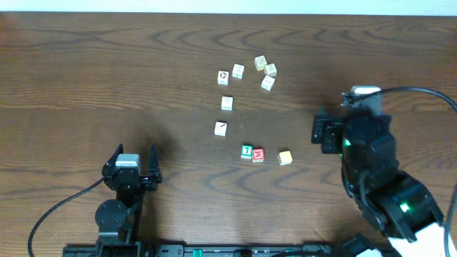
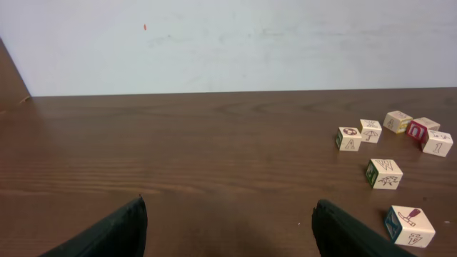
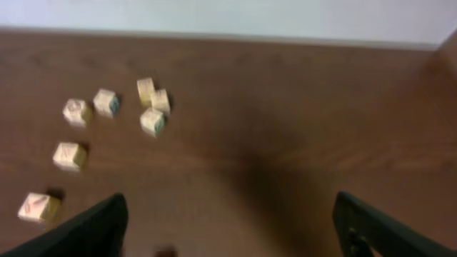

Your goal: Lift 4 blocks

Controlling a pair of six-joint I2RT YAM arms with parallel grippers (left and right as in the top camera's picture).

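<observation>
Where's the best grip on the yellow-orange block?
Top-down, probably: right tool closing on the near and far faces of the yellow-orange block. Both look clear, while the red block sits close on its left.

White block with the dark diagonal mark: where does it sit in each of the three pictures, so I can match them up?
Overhead: white block near centre, up-left of the green block.
Left wrist: bottom right corner.
Right wrist: bottom left, blurred.
Shared landmark: the five-cube cluster beyond it.
</observation>
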